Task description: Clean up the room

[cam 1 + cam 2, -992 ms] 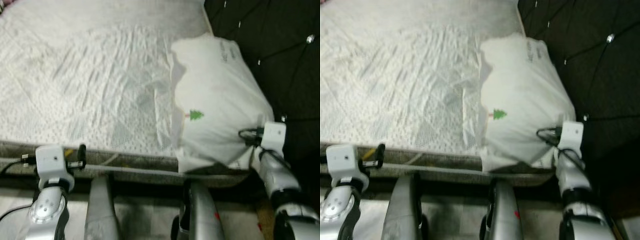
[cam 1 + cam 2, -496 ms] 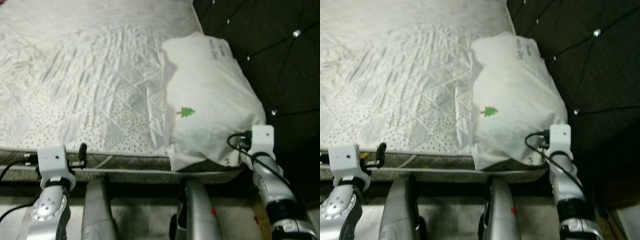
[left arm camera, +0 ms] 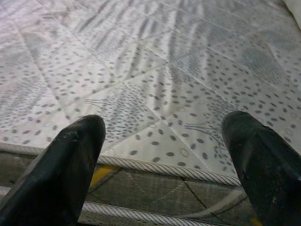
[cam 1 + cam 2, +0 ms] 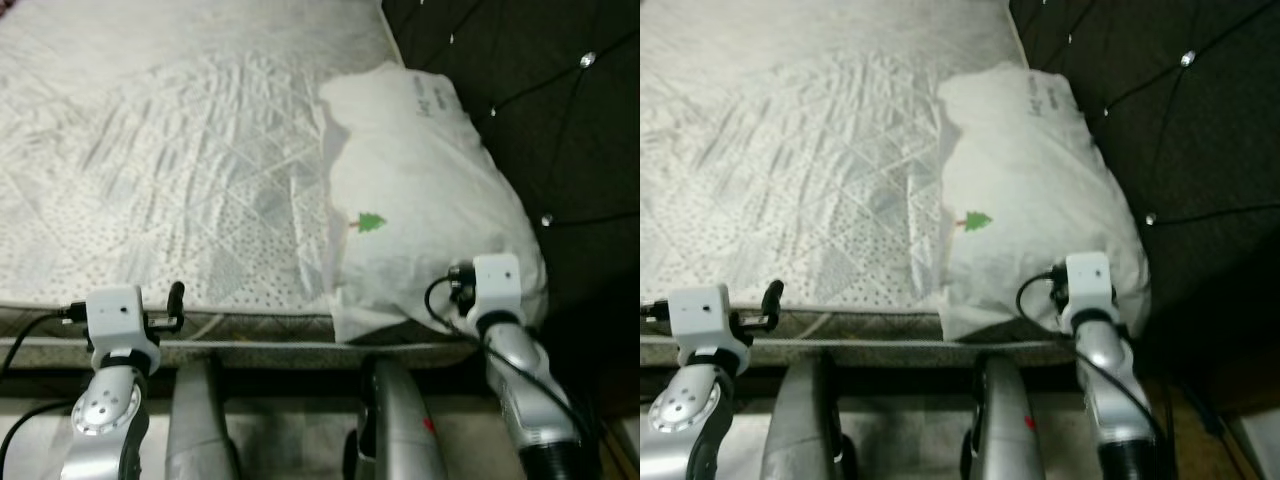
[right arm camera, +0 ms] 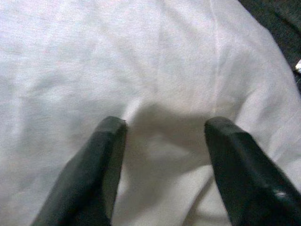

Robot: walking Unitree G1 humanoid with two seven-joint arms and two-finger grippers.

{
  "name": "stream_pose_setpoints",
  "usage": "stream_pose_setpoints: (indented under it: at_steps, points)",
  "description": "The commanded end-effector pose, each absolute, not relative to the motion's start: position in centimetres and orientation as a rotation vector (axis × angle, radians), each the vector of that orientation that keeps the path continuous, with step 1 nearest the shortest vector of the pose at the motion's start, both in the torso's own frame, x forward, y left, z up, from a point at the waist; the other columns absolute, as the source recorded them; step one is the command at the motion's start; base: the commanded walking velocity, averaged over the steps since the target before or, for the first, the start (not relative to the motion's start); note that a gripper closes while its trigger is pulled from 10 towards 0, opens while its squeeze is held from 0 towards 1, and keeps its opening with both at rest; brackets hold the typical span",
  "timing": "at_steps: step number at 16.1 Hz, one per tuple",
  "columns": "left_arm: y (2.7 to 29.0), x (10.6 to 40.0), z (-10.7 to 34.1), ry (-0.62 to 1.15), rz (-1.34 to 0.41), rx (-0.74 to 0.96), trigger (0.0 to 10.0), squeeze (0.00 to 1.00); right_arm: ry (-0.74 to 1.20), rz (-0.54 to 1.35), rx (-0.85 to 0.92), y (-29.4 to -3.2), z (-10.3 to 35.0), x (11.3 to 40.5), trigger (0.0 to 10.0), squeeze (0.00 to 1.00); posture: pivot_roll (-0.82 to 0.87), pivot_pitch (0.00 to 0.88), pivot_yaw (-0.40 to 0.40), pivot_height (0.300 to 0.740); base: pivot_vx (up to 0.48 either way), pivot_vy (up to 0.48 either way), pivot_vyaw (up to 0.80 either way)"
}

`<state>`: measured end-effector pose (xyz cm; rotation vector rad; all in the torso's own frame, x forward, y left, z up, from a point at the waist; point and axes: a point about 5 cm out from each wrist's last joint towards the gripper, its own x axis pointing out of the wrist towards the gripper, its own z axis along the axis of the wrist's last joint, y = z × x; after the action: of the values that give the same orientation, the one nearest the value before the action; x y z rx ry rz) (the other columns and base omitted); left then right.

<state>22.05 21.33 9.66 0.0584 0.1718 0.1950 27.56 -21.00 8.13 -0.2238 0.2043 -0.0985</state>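
**White pillow at the head of the bed, right end effector spread against it**

The white pillow [image 4: 425,210] lies at the right end of the bed, its right side against the dark tufted headboard [image 4: 540,90] and its near corner hanging a little over the mattress edge. A small green tree print [image 4: 370,222] sits on its left side, and faint grey lettering shows near its far end.

The right end effector [image 5: 164,160] is at the pillow's near right corner; in the right wrist view its two black fingers [image 5: 101,169] stand apart with white fabric bunched and shadowed between them, the tips on or just at the cloth, not closed on it.

The bare mattress [image 4: 170,170], white with a quilted diamond pattern and grey dots, stretches away to the left of the pillow; a corded trim runs along its near edge.

The left end effector [image 3: 164,160] hovers at that near edge, well apart from the pillow, its fingers [image 3: 70,160] spread wide with nothing between them

The robot's two silver legs [image 4: 200,420] stand close to the bed side
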Motion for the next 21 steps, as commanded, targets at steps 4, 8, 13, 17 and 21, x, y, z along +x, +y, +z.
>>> stream_pose_setpoints:
  at_steps: [4,8,13,17,21]
  points:
    - [21.0,22.4,9.7,0.157,0.203,0.016,10.0,0.00,0.061,-0.138,-0.086,-20.1,9.9,25.8,10.0,1.00,0.03,0.041,-0.064,0.551,0.000,0.000,0.00]
    - [20.1,23.1,10.1,0.130,0.148,0.000,10.0,0.00,0.026,-0.091,-0.024,-17.7,10.7,26.1,10.0,1.00,0.01,0.042,-0.066,0.551,0.000,0.000,0.00]
    - [19.7,23.2,9.7,0.134,0.113,-0.014,10.0,0.00,0.016,-0.033,-0.025,-17.2,11.4,27.5,10.0,0.00,0.01,0.043,-0.070,0.579,0.000,0.000,0.00]
    - [19.6,23.2,9.8,0.132,0.109,-0.015,10.0,0.00,0.021,-0.041,-0.016,-17.7,11.6,28.1,10.0,0.00,0.01,0.046,-0.078,0.623,0.000,0.000,0.00]
    - [19.4,23.3,9.8,0.130,0.106,-0.021,10.0,0.00,0.016,-0.035,-0.014,-17.7,11.9,28.5,10.0,0.00,0.01,0.049,-0.083,0.680,0.000,0.000,0.00]
